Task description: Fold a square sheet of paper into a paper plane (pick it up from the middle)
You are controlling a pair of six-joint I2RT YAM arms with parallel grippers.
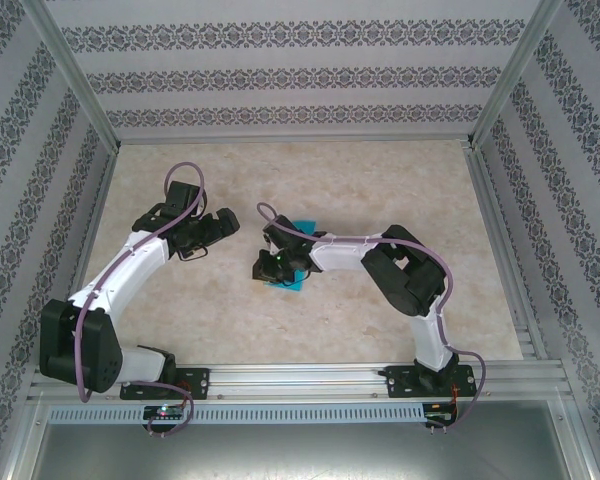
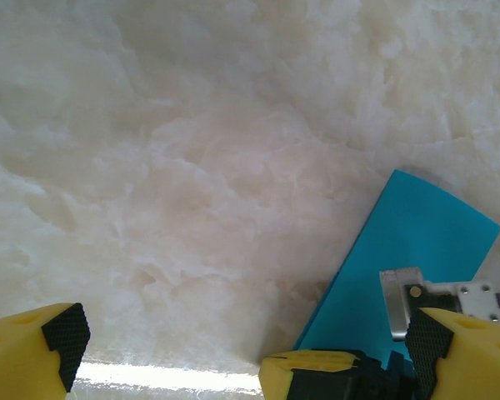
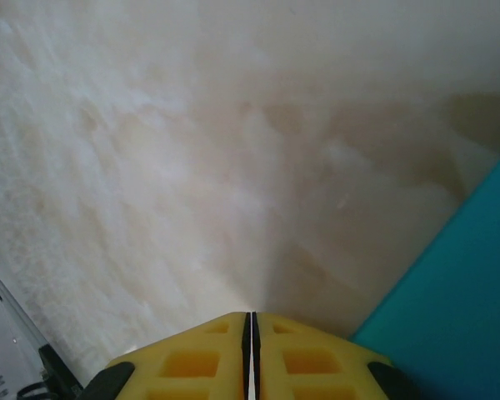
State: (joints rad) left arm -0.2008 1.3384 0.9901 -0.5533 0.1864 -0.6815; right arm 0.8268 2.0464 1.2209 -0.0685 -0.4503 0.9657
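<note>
Here, thin teal paper [image 2: 400, 267] (straight-edged), marbled table [image 2: 192, 167]

Left arm [image 1: 120, 275] and right arm [image 1: 342, 250]: white links, black joints, a purple cable [image 1: 187, 167] along each; yellow fingers [image 3: 192, 362] with black textured pads [image 2: 65, 335].

2 arms are seen bolted to a rail [image 1: 310, 376] at the near edge of a beige marbled table [image 1: 380, 180]. A teal sheet of paper [image 1: 298, 278] near the middle is partly covered by the right gripper [image 1: 267, 268]. The left gripper [image 1: 225, 226] is pointed toward it, near but apart.
</note>
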